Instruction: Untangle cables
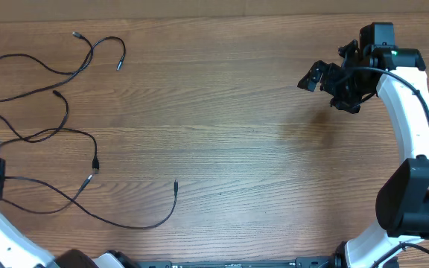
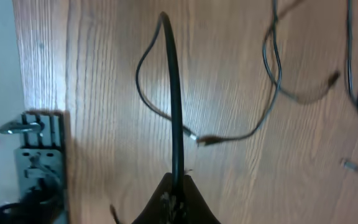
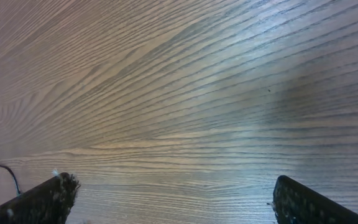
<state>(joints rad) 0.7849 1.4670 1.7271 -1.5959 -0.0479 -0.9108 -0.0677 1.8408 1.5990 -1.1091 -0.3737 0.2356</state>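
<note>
Left jaws clamping cable (image 2: 174,93), black, arched

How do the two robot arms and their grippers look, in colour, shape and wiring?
Both arms have white rounded links with black joints: the right arm and the left arm. A thin black wire runs along the right arm, and a small green light glows near its wrist. The right gripper and left gripper are black; the fingers show pale scuffed tips.
</note>
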